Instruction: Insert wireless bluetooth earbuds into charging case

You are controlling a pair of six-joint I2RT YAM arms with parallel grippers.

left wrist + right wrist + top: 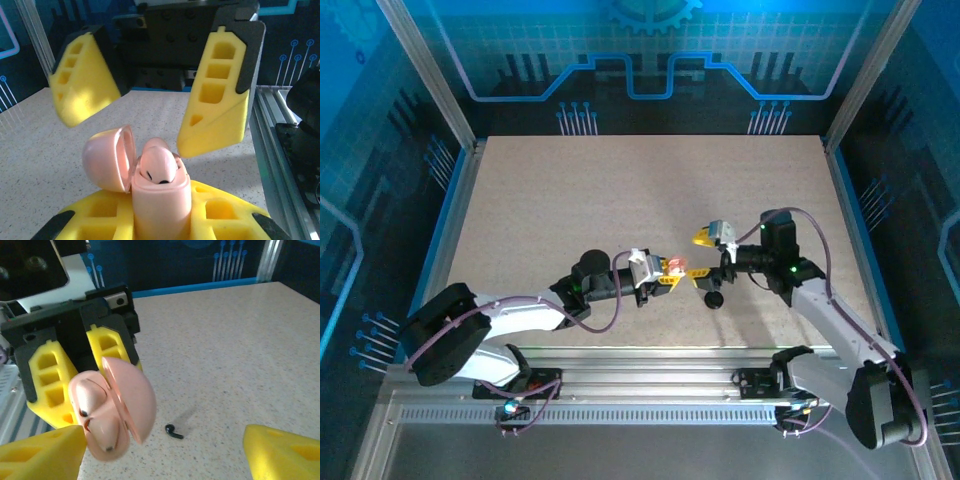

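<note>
In the left wrist view the left gripper has its yellow fingers clamped on the body of a pink charging case at the near edge, at 6 o'clock. The case's long axis runs from 6 to 12 o'clock and its mouth faces 12. Its lid is hinged open and tipped toward 9 o'clock. A pink earbud sits in the mouth with its rounded top poking out. Just beyond, the right gripper faces the case with its jaws wide apart, one yellow finger at 10 o'clock of the case and the other at 2 o'clock, neither touching it. In the right wrist view a tiny black comma-shaped piece lies on the speckled table at 4 o'clock of the case, apart from it. Its bulb is toward 10 o'clock and its stem toward 4, and it lies between the right gripper's spread fingers, which hold nothing. From the top camera the left gripper points toward 3 o'clock and carries the case close to the right gripper over the table's near middle.
</note>
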